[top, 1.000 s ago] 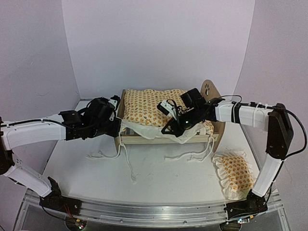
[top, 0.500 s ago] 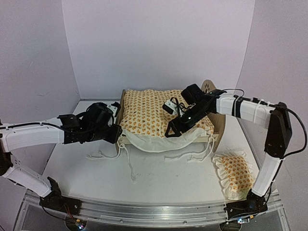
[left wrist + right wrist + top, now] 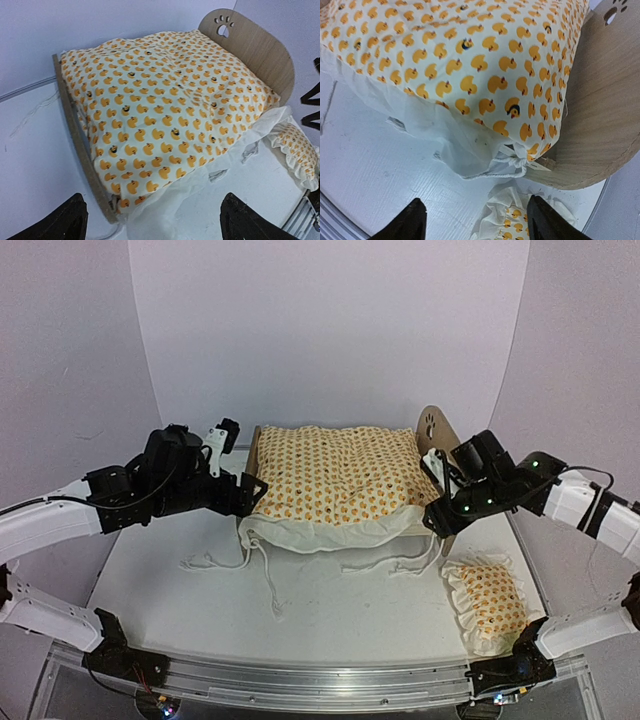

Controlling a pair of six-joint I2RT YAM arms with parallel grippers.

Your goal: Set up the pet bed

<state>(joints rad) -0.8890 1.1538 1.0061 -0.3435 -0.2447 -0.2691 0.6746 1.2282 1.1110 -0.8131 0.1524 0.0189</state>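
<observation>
The pet bed [image 3: 436, 428] stands at the back middle of the table, its paw-print end board [image 3: 255, 50] on the right and its plain end board [image 3: 80, 145] on the left. A duck-print quilt [image 3: 335, 472] lies spread over it and hides the mattress, with its plain white edge [image 3: 320, 533] hanging over the near side. My left gripper [image 3: 248, 496] hovers open just off the bed's left end, holding nothing [image 3: 155, 225]. My right gripper [image 3: 437, 518] hangs open beside the bed's near right corner, also with nothing in it [image 3: 480, 222].
A small matching ruffled pillow [image 3: 490, 598] lies on the table at the front right, below my right gripper [image 3: 512, 220]. White tie strings [image 3: 260, 565] trail on the table in front of the bed. Pale walls close in the back and sides.
Both grippers have opened and let go of the quilt. The left one rose a little, the right one drew back to the right. The quilt now lies flat over the bed.
</observation>
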